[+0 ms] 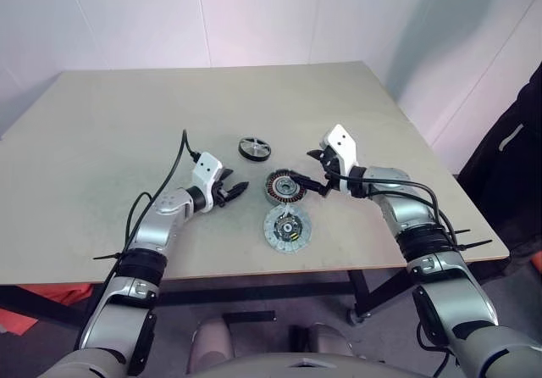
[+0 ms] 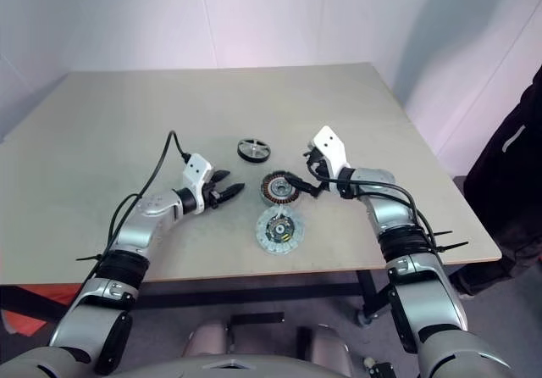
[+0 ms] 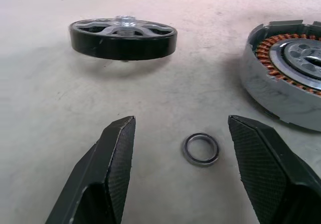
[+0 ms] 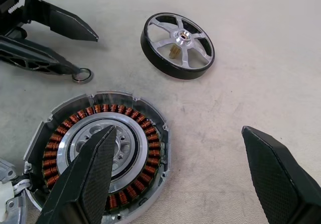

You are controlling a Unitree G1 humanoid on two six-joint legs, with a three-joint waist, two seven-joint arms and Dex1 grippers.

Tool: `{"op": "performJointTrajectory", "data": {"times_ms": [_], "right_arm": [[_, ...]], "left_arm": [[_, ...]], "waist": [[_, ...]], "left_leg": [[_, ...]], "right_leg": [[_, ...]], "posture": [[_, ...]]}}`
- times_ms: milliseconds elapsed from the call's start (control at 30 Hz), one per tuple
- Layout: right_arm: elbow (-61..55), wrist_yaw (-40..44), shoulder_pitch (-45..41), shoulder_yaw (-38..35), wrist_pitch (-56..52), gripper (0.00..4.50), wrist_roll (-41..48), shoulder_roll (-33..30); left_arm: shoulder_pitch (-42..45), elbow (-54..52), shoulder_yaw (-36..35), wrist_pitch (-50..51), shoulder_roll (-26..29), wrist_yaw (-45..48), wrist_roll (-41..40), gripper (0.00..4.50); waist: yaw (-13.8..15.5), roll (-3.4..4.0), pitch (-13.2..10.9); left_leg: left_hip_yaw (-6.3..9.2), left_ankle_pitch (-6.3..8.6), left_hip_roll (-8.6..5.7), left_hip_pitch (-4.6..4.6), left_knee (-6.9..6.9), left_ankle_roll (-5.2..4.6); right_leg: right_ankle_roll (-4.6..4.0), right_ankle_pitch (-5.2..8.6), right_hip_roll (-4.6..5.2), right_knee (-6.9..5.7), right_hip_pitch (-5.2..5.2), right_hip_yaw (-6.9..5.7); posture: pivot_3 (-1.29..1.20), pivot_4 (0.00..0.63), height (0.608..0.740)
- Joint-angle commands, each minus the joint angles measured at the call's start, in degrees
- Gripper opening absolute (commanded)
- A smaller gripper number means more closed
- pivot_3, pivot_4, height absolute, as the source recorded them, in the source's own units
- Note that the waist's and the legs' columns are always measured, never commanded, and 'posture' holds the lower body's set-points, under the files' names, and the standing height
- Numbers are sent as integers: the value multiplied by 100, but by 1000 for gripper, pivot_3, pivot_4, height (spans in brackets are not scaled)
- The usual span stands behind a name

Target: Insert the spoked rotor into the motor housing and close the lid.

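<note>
We should bring the left pincer (image 1: pixel 234 191), just left of the motor housing (image 1: pixel 284 188), up over the spoked rotor (image 1: pixel 254 147) lying beyond the housing, and grip its rim squarely. Its jaws stand apart, empty, straddling a small washer (image 3: pixel 200 148). The right pincer (image 1: pixel 319 172) gapes wide over the housing's right edge, holding nothing. The lid (image 1: pixel 288 229) lies just nearer than the housing.

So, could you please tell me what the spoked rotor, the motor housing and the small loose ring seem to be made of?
The round spoked rotor looks like bright machined metal, probably aluminium, inside a glossy black rim, either rubber or coated metal. The thick round motor housing has a dull grey, scuffed metal shell and shiny copper-coloured wire coils. The small loose ring looks like plain steel, a grey washer with a soft sheen.
</note>
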State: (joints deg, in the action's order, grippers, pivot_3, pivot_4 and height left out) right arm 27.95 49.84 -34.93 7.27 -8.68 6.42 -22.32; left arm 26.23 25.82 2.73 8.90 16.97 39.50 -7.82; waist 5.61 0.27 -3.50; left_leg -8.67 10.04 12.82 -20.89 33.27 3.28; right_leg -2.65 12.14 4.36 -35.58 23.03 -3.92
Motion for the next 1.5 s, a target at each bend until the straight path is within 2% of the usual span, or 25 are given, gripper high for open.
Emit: {"op": "performJointTrajectory", "data": {"times_ms": [33,333,567,900,1267,1500], "right_arm": [[-271,-30,-31,-58,68,4500,0,-17],[-299,-44,-2,-66,61,4500,-8,-46],[-334,-41,19,-79,38,4500,-6,-80],[-296,10,-4,-58,22,4500,-5,-131],[-304,45,5,-57,-7,4500,-7,-166],[-306,75,2,-47,-29,4500,-18,-187]], "left_arm": [[121,-40,-142,-138,65,-15,-70,3097],[116,-12,-4,-134,-28,127,-27,3097],[-184,-484,250,-238,49,856,-124,3097],[-443,-673,164,-696,70,819,-110,3097],[-809,-1269,642,-911,677,1670,97,3097],[-748,-1237,623,-1072,702,1483,151,3097]], "waist": [[4,0,0],[7,0,0],[9,0,0],[6,0,0],[1,0,0],[0,1,0]], "left_leg": [[0,0,0,1,0,0],[0,0,0,-1,0,0],[-1,1,0,-1,-2,-1],[-1,1,1,1,-4,-1],[-1,1,1,3,-5,-1],[-1,1,0,4,-5,0]], "right_leg": [[0,0,0,0,0,0],[0,0,1,1,0,0],[0,0,1,4,0,0],[0,0,0,4,-1,0],[0,0,0,4,0,0],[0,0,0,3,-1,1]], "posture": [[0,0,740],[0,0,740],[0,0,740],[0,0,740],[0,0,740],[0,0,740]]}}
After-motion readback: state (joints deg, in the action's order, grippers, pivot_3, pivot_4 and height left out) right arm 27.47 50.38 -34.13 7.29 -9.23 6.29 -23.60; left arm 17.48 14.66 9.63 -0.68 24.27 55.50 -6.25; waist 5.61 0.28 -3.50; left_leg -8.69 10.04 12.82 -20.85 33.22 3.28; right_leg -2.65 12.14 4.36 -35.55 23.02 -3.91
